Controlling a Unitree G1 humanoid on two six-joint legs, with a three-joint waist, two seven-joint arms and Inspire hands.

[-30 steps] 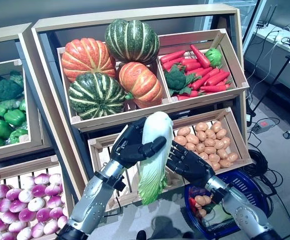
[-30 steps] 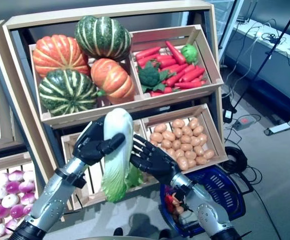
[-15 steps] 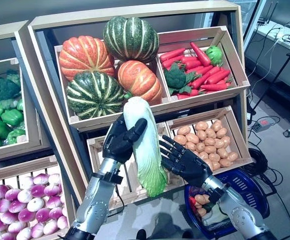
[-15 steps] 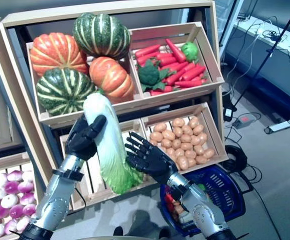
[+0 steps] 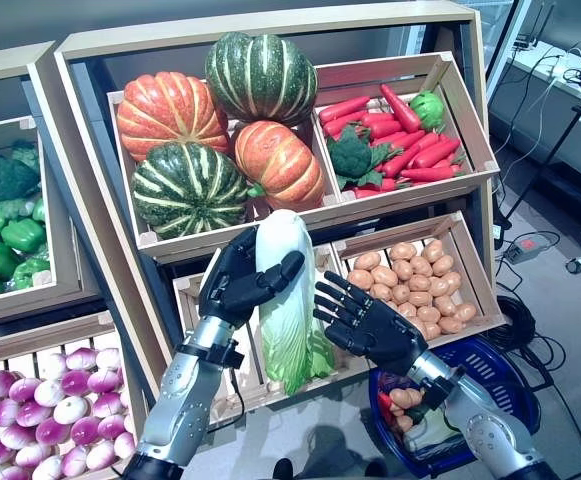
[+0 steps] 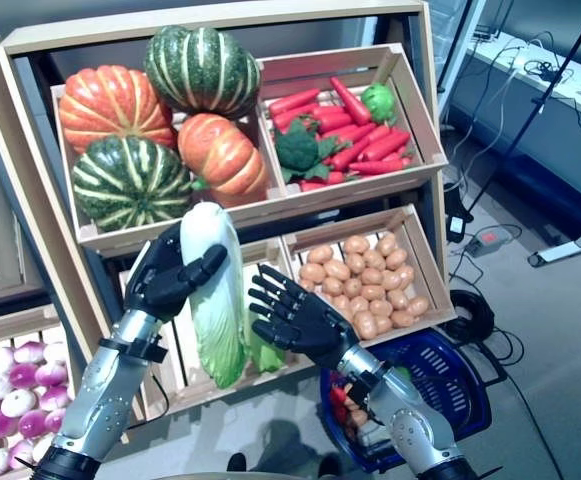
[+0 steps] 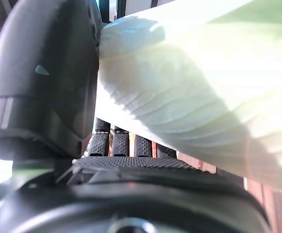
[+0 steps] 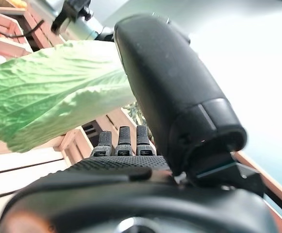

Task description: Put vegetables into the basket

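My left hand (image 5: 235, 285) is shut on a napa cabbage (image 5: 287, 300), white at the top and leafy green at the bottom, held upright in front of the stand's lower crate. In the left wrist view the cabbage (image 7: 189, 87) lies between the thumb and fingers. My right hand (image 5: 370, 325) is open with fingers spread, right beside the cabbage's leafy end; the leaves (image 8: 48, 92) show past it in the right wrist view. The blue basket (image 5: 490, 375) stands on the floor at the lower right, below my right forearm, with small orange and red vegetables (image 5: 402, 405) in it.
A wooden vegetable stand (image 5: 270, 30) with sloping crates rises in front of me. A second stand (image 5: 10, 70) is at the left. Cables and a power strip (image 5: 525, 250) lie on the floor at the right, beside a table leg.
My left hand has turned the cabbage from a slant to nearly upright and shifted it a little left, away from my right hand, which stays open beside it.
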